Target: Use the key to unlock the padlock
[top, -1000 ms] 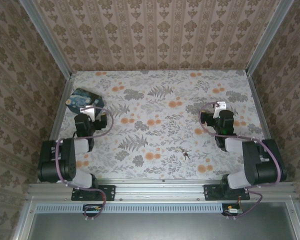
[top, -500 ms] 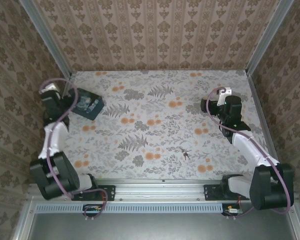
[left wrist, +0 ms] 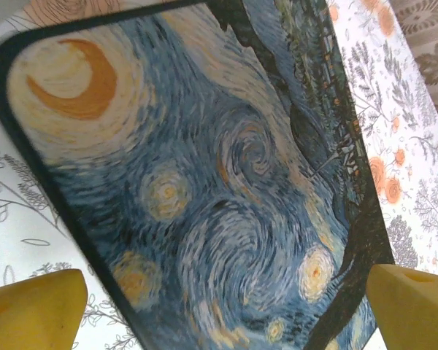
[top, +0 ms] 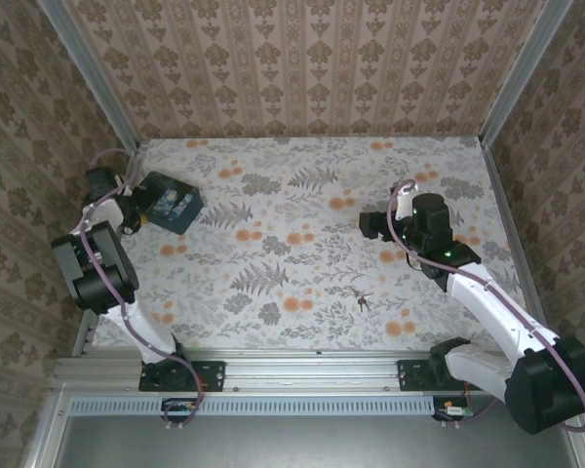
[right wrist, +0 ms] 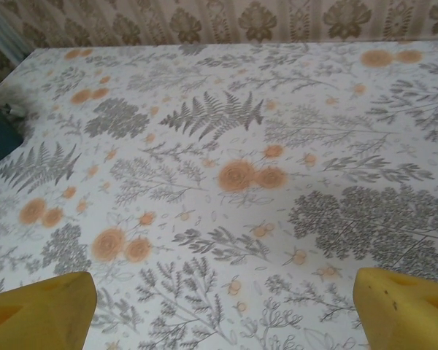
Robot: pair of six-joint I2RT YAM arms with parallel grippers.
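On the tabletop (top: 302, 185), near side and right of centre: the key (top: 361, 295) is seen as a small dark speck lying flat on the floral cover, well apart from both tools.
Padlock: it cannot be made out separately; the speck is too small for lock and key to be told apart.
Right tool (top: 370, 224): held over the tabletop on the far side of the key, with its fingers (right wrist: 36, 310) spread apart and nothing gripped. It is pointed towards the far left, away from the key.
Left tool (top: 135, 213): held at the far left over the blue tin (top: 171, 205), with its fingers (left wrist: 29, 306) spread apart. The tin's lid is framed between them and is not clamped.
Nearer arm: the right one, by a wide margin.
Bearing: from the right tool the key lies towards the near edge, almost straight back.
Key's long axis: too small to be judged.
Next move, as judged: the right tool would have to be swung round, brought nearward and lowered over the key.
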